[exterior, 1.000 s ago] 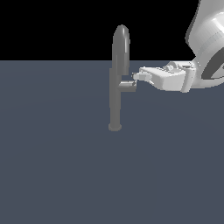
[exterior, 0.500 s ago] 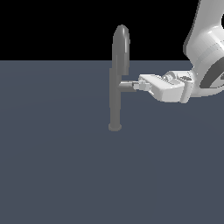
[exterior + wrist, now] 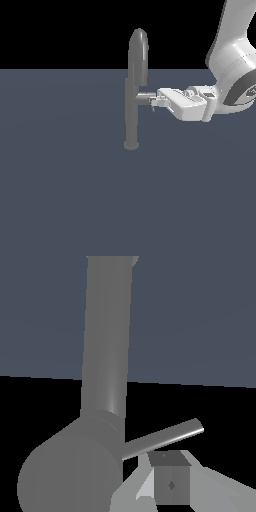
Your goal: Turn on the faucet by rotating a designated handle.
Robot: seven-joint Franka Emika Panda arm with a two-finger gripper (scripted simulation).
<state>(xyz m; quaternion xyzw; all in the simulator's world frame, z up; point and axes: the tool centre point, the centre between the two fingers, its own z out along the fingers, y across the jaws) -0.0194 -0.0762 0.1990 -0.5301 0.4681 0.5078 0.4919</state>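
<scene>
1. The floor (image 3: 65,200) is a flat slate-blue plane under a black backdrop, the same as half a second ago.

2. The white Panda arm (image 3: 232,65) comes in from the exterior view's right. Its forearm reaches level toward the faucet. Compared with a second ago it has pushed further toward the exterior view's left, and its upper link now stands steeper.

3. The faucet (image 3: 135,85) is a tall grey column with a rounded arched top and a small round base on the floor. It stands upright in the same spot as before, just right of centre in the exterior view. In the wrist view its column (image 3: 107,331) fills much of the frame.

4. The gripper (image 3: 156,101) lies level at the end of the stub, closer to the column than it was a second ago. In the wrist view one dark square finger pad (image 3: 171,484) sits just beside the thin lever rod; whether they touch I cannot tell. I also cannot tell whether the fingers are spread or pressed together, since only one pad shows clearly.

5. The handle (image 3: 145,97) is a short grey stub jutting from the column's mid-height toward the exterior view's right. The wrist view shows its thin rod (image 3: 165,437) angling out from the stub body.
</scene>
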